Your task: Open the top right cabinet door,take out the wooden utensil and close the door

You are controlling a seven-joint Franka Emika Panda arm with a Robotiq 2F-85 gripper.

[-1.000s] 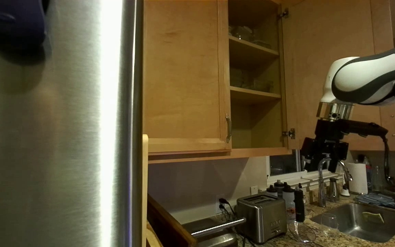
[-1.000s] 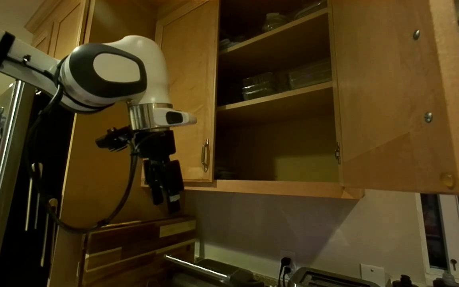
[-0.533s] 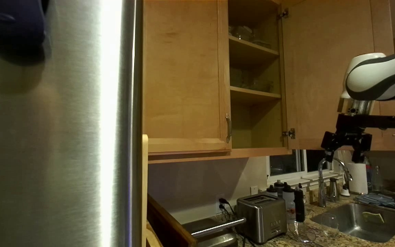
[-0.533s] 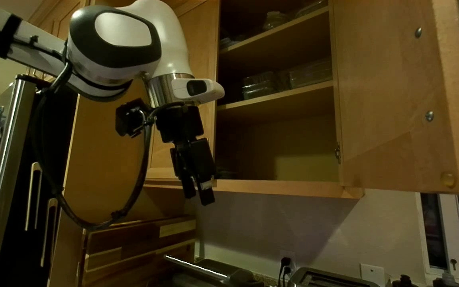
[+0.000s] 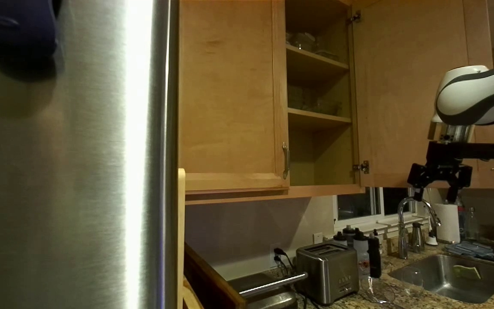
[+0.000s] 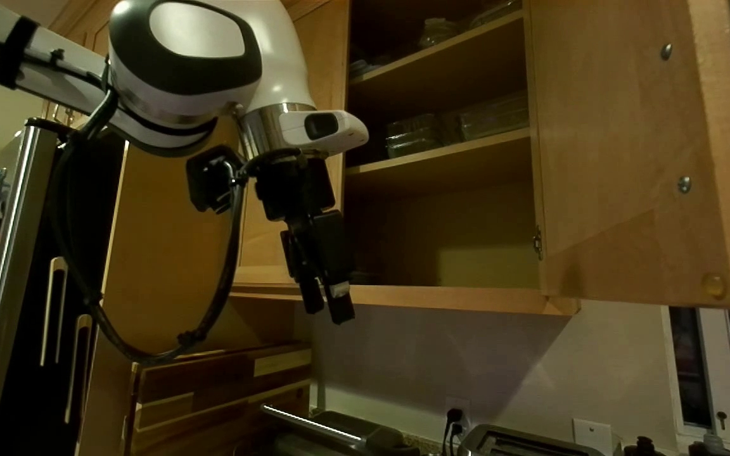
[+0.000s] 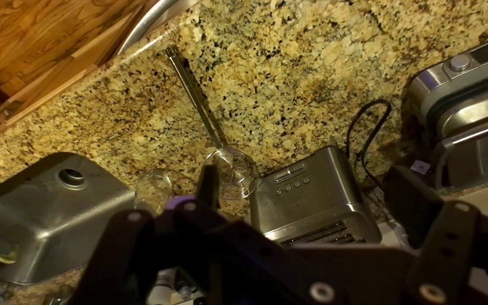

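The top right cabinet door [image 5: 405,98] stands swung wide, its inner face showing; in an exterior view the same door [image 6: 618,158] fills the right side. Behind it the cabinet shelves [image 6: 441,152] are exposed, with glass dishes on the upper two. No wooden utensil shows in any view; the left part of the bottom shelf is dark and partly hidden. My gripper [image 5: 435,196] points down, fingers apart, in front of the cabinet. In an exterior view the gripper [image 6: 328,307] overlaps the cabinet's lower rail. Nothing is between the fingertips [image 7: 209,182] in the wrist view.
A twin door [image 5: 230,94] with its handle at lower right is closed. Below are a toaster [image 7: 307,190], a wire strainer [image 7: 194,99] on the granite counter, and a sink [image 7: 49,212]. A tall faucet [image 5: 401,231] and bottles [image 5: 360,244] stand behind. A steel fridge [image 5: 79,171] flanks the cabinets.
The arm has swung rightward in both exterior views, and higher in one of them. My gripper has turned, so its spread fingers show more clearly. It has slowed over the last half second.
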